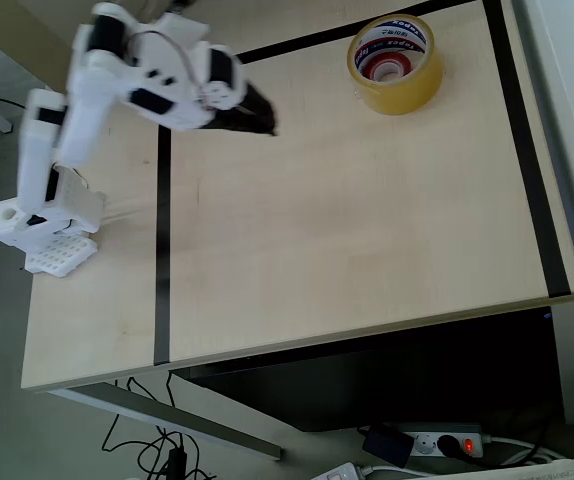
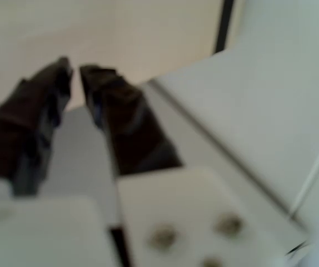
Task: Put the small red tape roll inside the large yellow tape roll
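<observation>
The large yellow tape roll point(image 1: 395, 62) lies flat at the far right of the table in the overhead view, its white core printed in red and blue. Inside its hole sits the small red tape roll point(image 1: 383, 68), a red ring with a pale centre. My gripper point(image 1: 269, 124) hangs over the far left part of the table, well left of both rolls and apart from them. In the blurred wrist view its black fingers point(image 2: 123, 119) stand nearly together around the gripper point(image 2: 76, 69), with nothing between them.
Black tape lines point(image 1: 162, 250) frame a wide area of the pale wooden table point(image 1: 347, 230). The arm's white base point(image 1: 42, 225) is clamped at the left edge. A power strip point(image 1: 447, 442) and cables lie on the floor below the front edge.
</observation>
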Robot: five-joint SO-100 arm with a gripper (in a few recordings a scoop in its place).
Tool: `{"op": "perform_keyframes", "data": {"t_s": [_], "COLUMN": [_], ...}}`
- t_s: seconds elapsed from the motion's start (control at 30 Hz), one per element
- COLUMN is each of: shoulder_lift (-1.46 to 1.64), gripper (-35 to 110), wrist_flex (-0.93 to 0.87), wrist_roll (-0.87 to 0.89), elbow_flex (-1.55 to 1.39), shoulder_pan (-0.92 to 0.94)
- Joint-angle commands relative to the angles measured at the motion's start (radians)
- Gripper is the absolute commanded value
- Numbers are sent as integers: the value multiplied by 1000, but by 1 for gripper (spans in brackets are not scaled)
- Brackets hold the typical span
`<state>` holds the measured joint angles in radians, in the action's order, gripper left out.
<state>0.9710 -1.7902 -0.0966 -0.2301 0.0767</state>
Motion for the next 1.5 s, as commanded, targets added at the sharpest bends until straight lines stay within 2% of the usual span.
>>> {"op": "perform_keyframes", "data": {"t_s": [0.0, 0.2, 0.4, 0.67, 0.77, 1.07, 1.2, 1.47], "shoulder_lift": [448, 762, 1172, 1502, 1618, 2037, 2358, 2362], "gripper": [0, 0, 0, 0, 0, 0, 0, 0], "wrist_flex": [-18, -9, 414, 749, 810, 811, 689, 555], "wrist_roll": [-12, -14, 12, 89, 97, 107, 103, 109], "elbow_flex": [-371, -790, -1442, -1957, -2120, -2563, -2744, -2879], "shoulder_pan": [9, -86, -130, -23, -5, -17, -12, 18]}}
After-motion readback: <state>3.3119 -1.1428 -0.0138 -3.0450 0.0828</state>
